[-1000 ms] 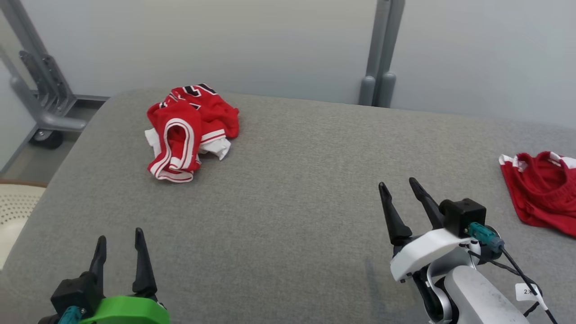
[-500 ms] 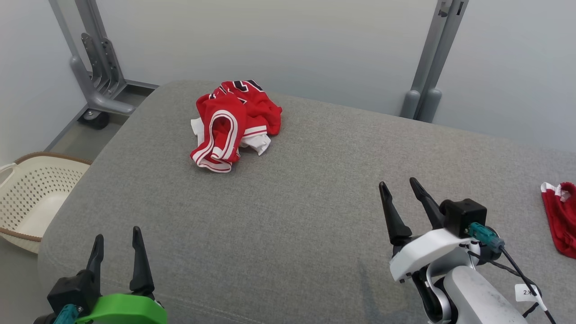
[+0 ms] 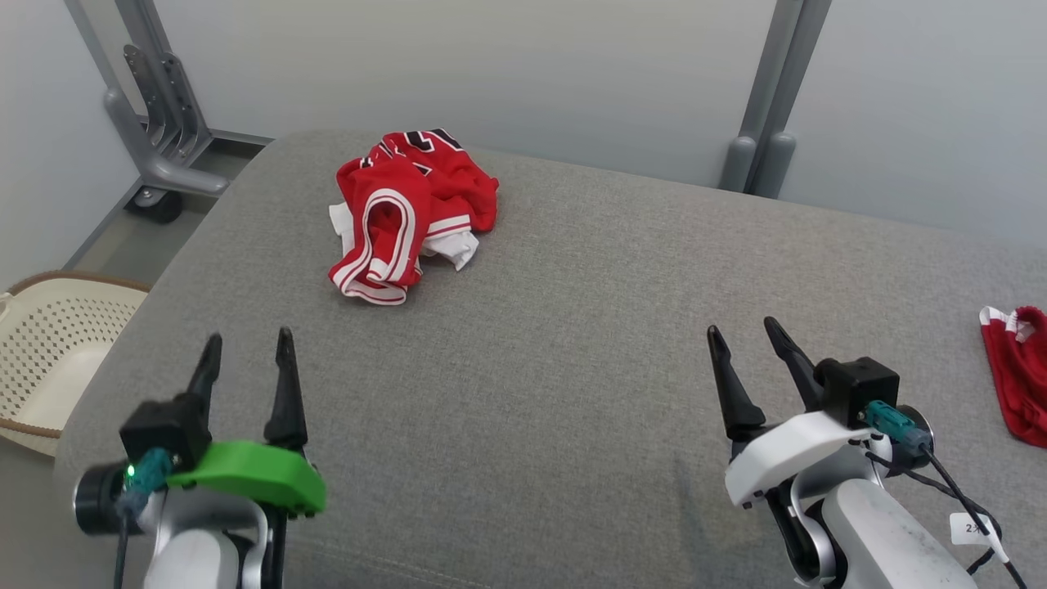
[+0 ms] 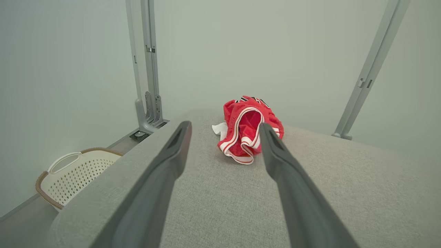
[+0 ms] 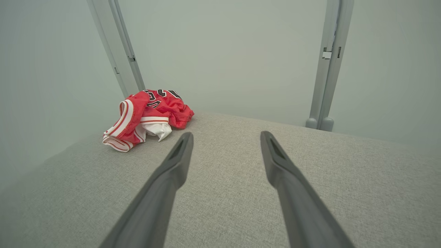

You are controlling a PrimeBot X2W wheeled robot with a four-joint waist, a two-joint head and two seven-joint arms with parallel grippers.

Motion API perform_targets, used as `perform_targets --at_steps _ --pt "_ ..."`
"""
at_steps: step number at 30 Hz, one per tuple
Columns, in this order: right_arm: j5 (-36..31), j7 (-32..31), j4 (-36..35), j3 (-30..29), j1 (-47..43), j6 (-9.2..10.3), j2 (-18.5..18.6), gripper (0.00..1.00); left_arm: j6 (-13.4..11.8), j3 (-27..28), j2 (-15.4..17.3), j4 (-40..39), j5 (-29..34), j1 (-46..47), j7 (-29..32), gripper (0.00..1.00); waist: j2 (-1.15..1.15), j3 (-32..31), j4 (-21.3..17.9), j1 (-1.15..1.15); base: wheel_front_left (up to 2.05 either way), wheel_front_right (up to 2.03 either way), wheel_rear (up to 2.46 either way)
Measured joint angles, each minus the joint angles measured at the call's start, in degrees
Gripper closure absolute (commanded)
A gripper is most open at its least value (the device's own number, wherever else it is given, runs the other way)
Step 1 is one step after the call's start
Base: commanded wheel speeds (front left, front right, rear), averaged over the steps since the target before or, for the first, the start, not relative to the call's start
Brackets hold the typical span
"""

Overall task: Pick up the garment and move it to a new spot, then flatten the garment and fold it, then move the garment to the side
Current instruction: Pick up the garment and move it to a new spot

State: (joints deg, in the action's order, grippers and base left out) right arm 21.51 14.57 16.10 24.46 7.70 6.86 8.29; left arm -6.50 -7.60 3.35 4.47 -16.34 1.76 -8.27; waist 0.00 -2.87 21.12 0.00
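Widest of all: a grey fabric-covered surface (image 3: 572, 343), rounded at the far left corner, backed by a pale wall and grey metal posts (image 3: 765, 98). Down off the left edge, on the floor: a cream perforated laundry basket (image 3: 49, 352) with a brown rim.

Next in size: the garment (image 3: 409, 209), a red sports jersey with white-and-red striped trim and black lettering. Crumpled in a heap near the far left corner of the surface, some white cloth poking out underneath. Well apart from both grippers, touched by neither. Straight ahead between the two fingers in the left wrist view; off to the left in the right wrist view. At the right edge of the head view, a second red piece (image 3: 1014, 372), partly cut off.

Smaller again: the left gripper (image 3: 249, 335), green-collared, low at the near left, jaws spread wide and empty. Then the right gripper (image 3: 742, 325), white-collared, at the near right, likewise wide and empty.

Probably light, limp and rather slick to handle; no stiffness, so bound to sag and unfurl on lifting. Best pinched at a thick trimmed edge, such as the striped loop on the near side of the heap, rather than a single smooth layer prone to slipping. Worth biting deep enough for cloth alone, not the surface's cover. Left gripper seemingly the better placed for the reach. Pick-up not yet made.
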Motion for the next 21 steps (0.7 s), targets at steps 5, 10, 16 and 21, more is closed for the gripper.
perform_targets --at_steps 5,10,16,21 --pt "-0.96 -1.01 -0.20 0.66 0.15 0.22 0.54 0.00 0.02 0.09 0.96 2.82 0.11 8.30 2.99 0.00 0.00 0.50 -0.92 0.00 0.00 0.00 0.00" --pt "-2.00 -2.68 -1.36 1.83 1.76 0.21 0.83 0.00 0.02 0.10 1.14 6.69 0.48 15.39 6.78 0.00 0.00 1.45 -2.71 0.00 0.00 0.00 0.00" --pt "-3.90 -4.59 -4.48 1.49 4.08 0.22 2.85 0.00 0.01 2.23 1.85 12.84 -0.59 24.11 12.11 0.00 0.00 4.25 -7.03 0.00 0.00 0.00 0.00" --pt "-4.45 -5.65 -6.73 0.31 5.13 0.22 4.16 0.00 0.01 3.91 3.15 16.37 -0.86 27.96 14.66 0.00 0.00 7.09 -10.00 0.00 0.00 0.00 0.00"
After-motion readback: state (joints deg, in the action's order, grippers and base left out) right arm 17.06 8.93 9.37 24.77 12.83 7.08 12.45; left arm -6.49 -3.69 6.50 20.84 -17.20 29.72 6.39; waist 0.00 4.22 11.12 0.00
